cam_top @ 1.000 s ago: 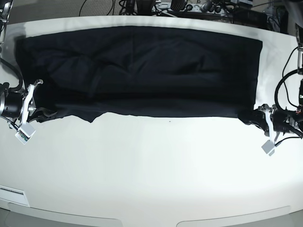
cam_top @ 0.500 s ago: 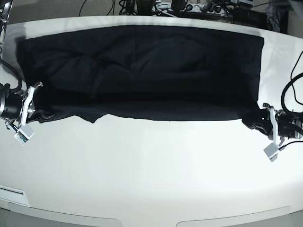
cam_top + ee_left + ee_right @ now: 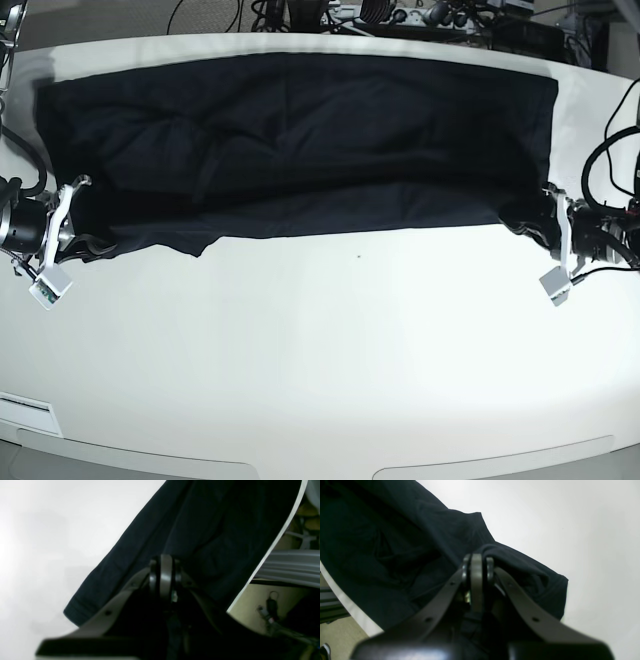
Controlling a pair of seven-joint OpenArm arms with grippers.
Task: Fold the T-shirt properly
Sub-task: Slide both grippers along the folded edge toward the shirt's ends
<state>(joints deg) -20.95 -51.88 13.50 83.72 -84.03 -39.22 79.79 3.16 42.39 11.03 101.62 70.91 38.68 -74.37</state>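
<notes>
1. A black T-shirt lies stretched sideways across the far half of a white worktop, reaching almost from the left edge to the right edge in the base view.
2. Its far edge runs close to the worktop's far rim; its near edge forms a long, slightly uneven line across the middle, with a small notch left of centre.
3. The right gripper, at the left of the base view, has its fingers closed on the T-shirt's near-left corner; the wrist view shows a bunched fold of dark cloth pinched at the fingertips.
4. The left gripper, at the right of the base view, has its fingers shut on the near-right corner; its wrist view shows the fabric running away from the fingertips toward the worktop's rim.
5. Soft creases and folds cross the middle of the garment, most of them left of centre.
6. Cables and equipment sit beyond the far rim of the worktop.
</notes>
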